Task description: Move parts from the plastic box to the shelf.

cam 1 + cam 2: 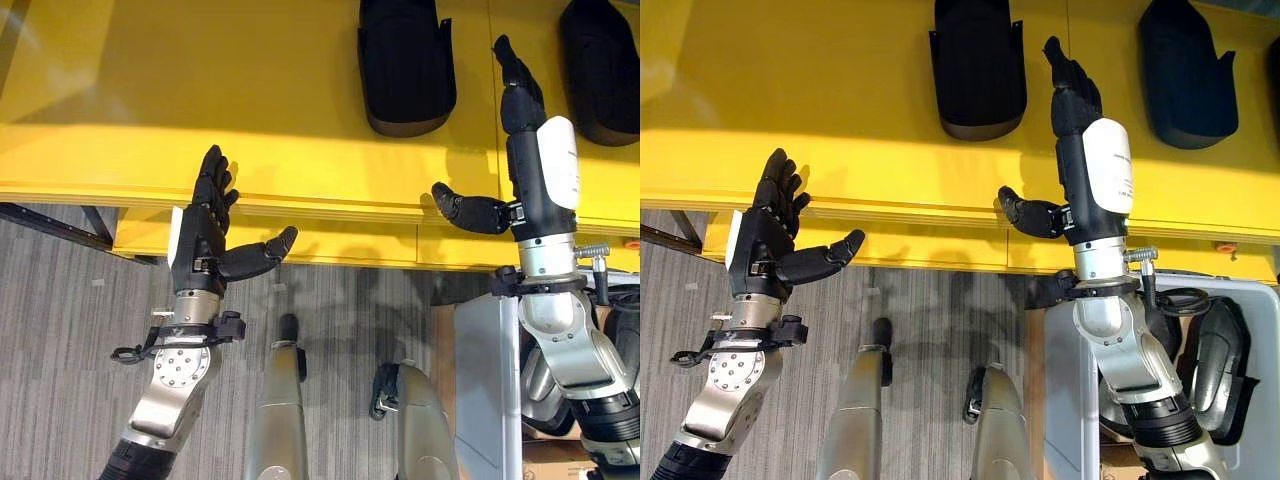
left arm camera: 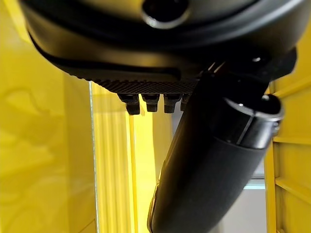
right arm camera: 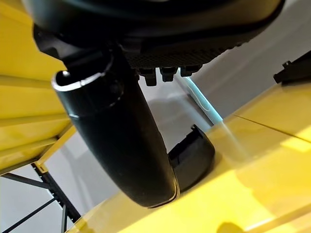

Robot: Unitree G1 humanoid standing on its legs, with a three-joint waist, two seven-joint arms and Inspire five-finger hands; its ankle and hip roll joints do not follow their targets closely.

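Three black moulded parts lie on the yellow shelf (image 1: 250,90): one part (image 1: 405,65) near the middle and two more (image 1: 600,65) at the far right. My right hand (image 1: 520,150) is raised over the shelf between them, open with straight fingers and its thumb (image 1: 470,212) spread, holding nothing. My left hand (image 1: 205,235) hovers at the shelf's front edge, open and empty. At the lower right stands the grey plastic box (image 1: 1065,400), with another black part (image 1: 1215,365) inside it. In the right wrist view the middle part (image 3: 194,158) shows past the thumb.
The shelf's front lip (image 1: 330,205) runs across the view, with a lower yellow ledge (image 1: 340,245) beneath it. Grey carpet floor (image 1: 60,330) lies below at the left. A dark shelf frame leg (image 1: 50,225) shows at the left edge.
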